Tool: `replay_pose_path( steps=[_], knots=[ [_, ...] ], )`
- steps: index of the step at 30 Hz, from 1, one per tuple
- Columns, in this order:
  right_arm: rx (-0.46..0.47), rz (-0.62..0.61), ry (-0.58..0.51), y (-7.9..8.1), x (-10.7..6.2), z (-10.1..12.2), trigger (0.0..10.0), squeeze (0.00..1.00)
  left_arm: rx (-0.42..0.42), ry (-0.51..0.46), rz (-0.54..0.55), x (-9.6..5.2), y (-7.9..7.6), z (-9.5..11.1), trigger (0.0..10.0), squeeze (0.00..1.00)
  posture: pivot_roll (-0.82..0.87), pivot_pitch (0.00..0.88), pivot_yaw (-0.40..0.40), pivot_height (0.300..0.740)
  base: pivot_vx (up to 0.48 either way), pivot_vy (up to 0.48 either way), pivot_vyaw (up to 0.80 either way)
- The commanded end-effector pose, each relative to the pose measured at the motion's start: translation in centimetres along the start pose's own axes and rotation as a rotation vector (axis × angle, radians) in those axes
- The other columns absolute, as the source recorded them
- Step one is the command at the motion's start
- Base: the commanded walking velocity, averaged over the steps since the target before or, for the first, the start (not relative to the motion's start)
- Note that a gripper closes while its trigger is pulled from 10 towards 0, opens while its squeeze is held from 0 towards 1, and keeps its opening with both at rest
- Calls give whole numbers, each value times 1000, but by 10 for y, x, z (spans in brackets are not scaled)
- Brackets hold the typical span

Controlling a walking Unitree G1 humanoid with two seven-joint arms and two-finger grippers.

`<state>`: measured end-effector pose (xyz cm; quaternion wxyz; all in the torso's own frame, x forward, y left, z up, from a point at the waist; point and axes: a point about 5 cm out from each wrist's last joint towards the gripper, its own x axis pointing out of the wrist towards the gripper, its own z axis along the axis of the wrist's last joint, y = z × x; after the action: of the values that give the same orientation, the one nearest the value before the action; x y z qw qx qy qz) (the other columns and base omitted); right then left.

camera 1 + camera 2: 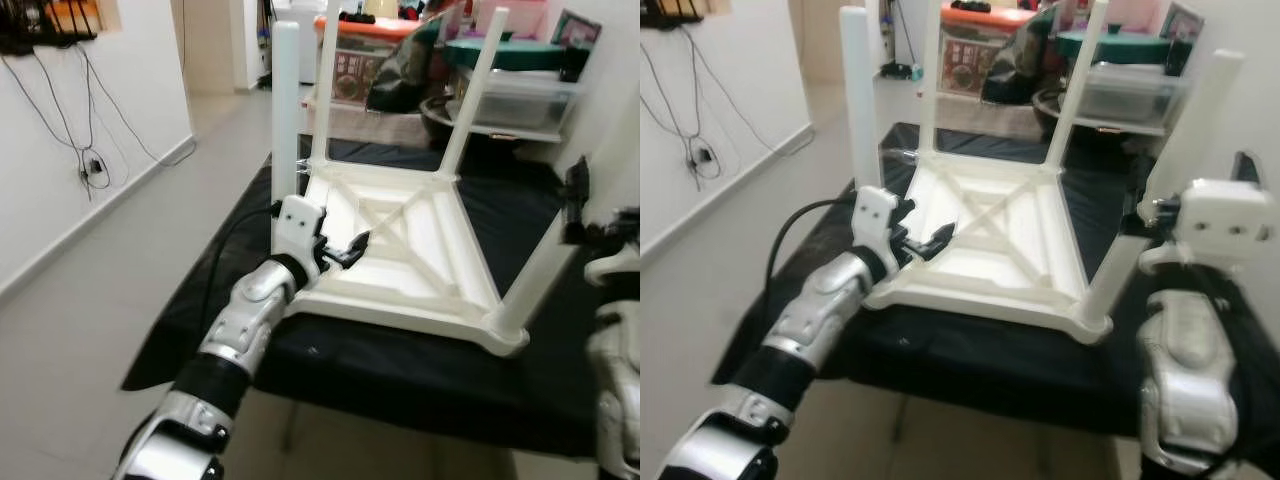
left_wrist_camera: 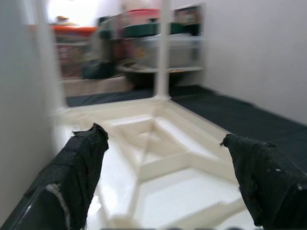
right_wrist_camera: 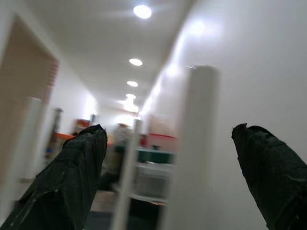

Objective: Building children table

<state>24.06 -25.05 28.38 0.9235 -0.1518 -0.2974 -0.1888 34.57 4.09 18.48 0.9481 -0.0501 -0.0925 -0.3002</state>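
Left gripper [image 2: 158, 143], jaws apart, is hovering over the upturned white table [image 1: 400, 250]; right gripper [image 3: 168, 139], jaws apart, is flanking a table leg [image 3: 192, 153].

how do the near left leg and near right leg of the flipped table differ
The near left leg stands upright in its corner; the near right leg stands upright too. The left gripper is open over the tabletop's underside beside the left leg; the right gripper, also open, straddles the right leg. Both are plain white tubes.
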Motion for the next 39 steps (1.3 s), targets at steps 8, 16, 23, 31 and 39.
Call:
replay_pose_path(
  steps=[8, 16, 23, 31, 39],
  knots=[
    [28, -13, 17, -7, 9, 0, 10000, 1000, 47, 19, 37, -2, 5, -5, 10000, 0, 60, 0, -70, 740, 0, 0, 0],
    [-28, -78, 43, -17, 11, -7, 10000, 1000, 57, 31, 86, -5, 17, -7, 10000, 0, 62, 0, -71, 740, 0, 0, 0],
    [-29, -103, 92, -23, 8, -16, 10000, 1000, 43, 57, 180, -6, 35, -11, 10000, 0, 56, 0, -69, 740, 0, 0, 0],
    [-32, -117, 107, -24, 5, -20, 10000, 1000, 45, 59, 142, -3, 37, -9, 10000, 0, 56, 0, -66, 740, 0, 0, 0],
    [-46, -136, 115, -28, 5, -23, 10000, 1000, 40, 56, 131, -4, 29, -14, 10000, 0, 56, 0, -66, 740, 0, 0, 0]
  ],
)
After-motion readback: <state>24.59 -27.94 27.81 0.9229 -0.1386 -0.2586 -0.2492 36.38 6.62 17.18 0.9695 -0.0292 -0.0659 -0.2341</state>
